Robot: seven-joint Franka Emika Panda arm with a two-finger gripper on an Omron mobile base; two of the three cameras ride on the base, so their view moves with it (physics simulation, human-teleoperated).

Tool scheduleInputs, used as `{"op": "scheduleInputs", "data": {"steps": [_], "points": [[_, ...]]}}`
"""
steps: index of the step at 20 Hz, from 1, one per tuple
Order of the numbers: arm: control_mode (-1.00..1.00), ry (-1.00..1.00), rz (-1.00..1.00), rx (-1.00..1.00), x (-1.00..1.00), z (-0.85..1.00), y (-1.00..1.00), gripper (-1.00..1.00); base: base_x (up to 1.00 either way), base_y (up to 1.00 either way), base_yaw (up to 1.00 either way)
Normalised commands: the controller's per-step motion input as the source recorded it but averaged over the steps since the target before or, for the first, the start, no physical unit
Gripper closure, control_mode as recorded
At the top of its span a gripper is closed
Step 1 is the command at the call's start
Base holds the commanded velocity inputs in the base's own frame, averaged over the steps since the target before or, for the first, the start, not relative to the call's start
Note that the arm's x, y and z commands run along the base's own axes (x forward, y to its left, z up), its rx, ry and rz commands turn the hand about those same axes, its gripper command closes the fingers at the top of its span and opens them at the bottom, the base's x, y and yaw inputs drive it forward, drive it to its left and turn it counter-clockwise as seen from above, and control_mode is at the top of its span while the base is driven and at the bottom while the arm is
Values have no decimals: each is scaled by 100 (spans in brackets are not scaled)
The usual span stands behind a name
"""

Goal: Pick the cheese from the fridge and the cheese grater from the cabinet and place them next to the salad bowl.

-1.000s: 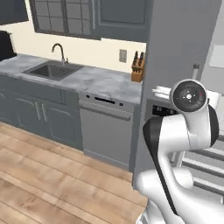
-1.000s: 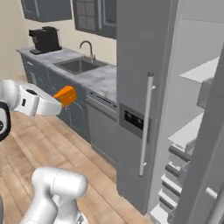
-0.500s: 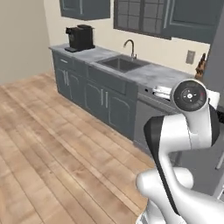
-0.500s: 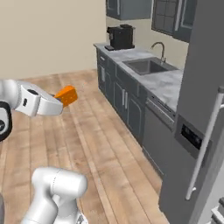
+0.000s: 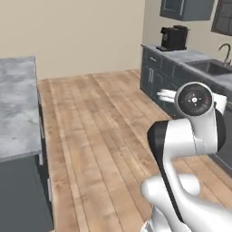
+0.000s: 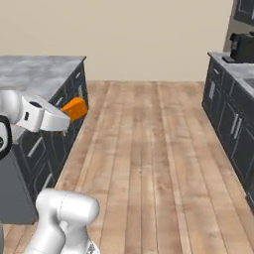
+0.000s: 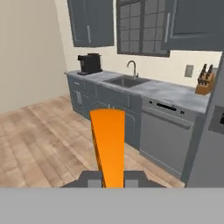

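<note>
While clamped, cheese (image 7: 108, 144) lengthwise beyond claw (image 7: 112, 178).

Light wooden plank floor (image 5: 99, 131) under a plain beige wall (image 6: 149, 34). Dark grey-blue base units (image 7: 109, 103) with grey marble counter (image 7: 175, 94), sink (image 7: 127, 80), black coffee machine (image 7: 89, 63), window (image 7: 142, 26) above. Marble-topped island (image 6: 37, 74) opposite.
</note>
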Motion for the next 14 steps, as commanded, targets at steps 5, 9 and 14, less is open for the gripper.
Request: {"op": "scheduleInputs", "data": {"steps": [5,9,14], "points": [[100,0,0,0,0,0,0,100,-11,39,68],[100,0,0,0,0,0,0,100,13,31,74],[100,0,0,0,0,0,0,100,27,37,80]]}}
